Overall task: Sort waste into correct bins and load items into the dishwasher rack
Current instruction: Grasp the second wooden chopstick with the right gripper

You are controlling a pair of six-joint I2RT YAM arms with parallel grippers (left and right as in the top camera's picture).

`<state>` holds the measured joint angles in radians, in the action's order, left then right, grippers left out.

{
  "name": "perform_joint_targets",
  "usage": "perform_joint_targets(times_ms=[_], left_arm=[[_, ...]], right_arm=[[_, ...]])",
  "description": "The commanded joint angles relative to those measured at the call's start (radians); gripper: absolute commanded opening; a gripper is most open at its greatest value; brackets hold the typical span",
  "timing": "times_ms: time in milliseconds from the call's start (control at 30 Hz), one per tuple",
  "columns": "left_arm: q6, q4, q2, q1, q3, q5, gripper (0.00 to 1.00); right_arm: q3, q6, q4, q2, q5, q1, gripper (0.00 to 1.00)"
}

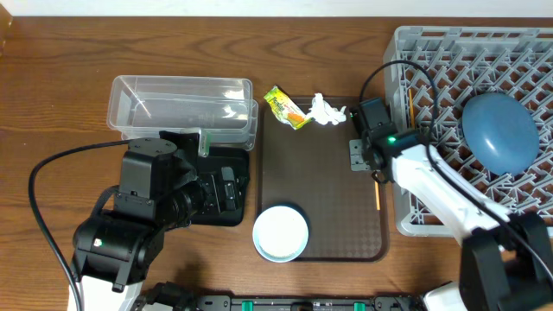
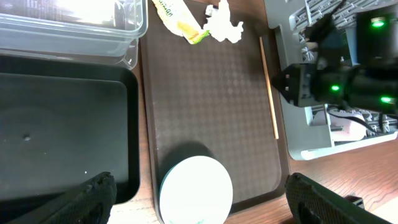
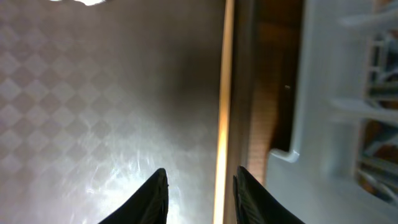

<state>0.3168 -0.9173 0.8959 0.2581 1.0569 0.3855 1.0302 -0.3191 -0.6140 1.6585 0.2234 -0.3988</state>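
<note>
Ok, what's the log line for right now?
right gripper: open, astride chopstick | left gripper: open, over black tray | blue bowl: in rack | pale bowl, wrapper, tissue: on brown tray

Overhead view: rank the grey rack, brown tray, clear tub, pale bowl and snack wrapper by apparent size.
1. grey rack, though cut off by the frame edge
2. brown tray
3. clear tub
4. pale bowl
5. snack wrapper
</note>
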Motion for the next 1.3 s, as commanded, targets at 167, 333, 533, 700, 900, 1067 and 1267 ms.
perform_joint_targets(times_ms=[167, 333, 533, 700, 900, 1067, 1267], left_arm=[[-0.01, -0.002, -0.002, 0.0, 0.023, -0.006, 0.89], [-0.01, -0.002, -0.002, 0.0, 0.023, -0.006, 0.89], [-0.01, -0.002, -0.002, 0.0, 0.023, -0.006, 0.89], [-0.01, -0.002, -0.002, 0.0, 0.023, -0.006, 0.89], [-0.01, -0.002, -0.002, 0.0, 0.023, -0.006, 0.89], [-0.01, -0.002, -0.002, 0.0, 0.023, -0.006, 0.89], [-0.01, -0.002, -0.002, 0.0, 0.023, -0.006, 0.89]], right_arm=[[-0.006, -0.03, 0.025, 0.157, 0.06, -0.005, 0.28], [-0.006, -0.055, 0.019, 0.19, 0.034, -0.006, 0.24], [-0.006, -0.054, 0.013, 0.19, -0.056, -0.008, 0.13], [-0.004, -0.005, 0.012, 0.165, -0.056, -0.008, 0.24], [-0.004, 0.052, 0.001, 0.03, -0.059, -0.008, 0.29], [-0.004, 0.055, 0.004, -0.022, -0.041, 0.003, 0.35], [-0.005, 0.049, 0.005, 0.047, -0.013, 0.015, 0.35]])
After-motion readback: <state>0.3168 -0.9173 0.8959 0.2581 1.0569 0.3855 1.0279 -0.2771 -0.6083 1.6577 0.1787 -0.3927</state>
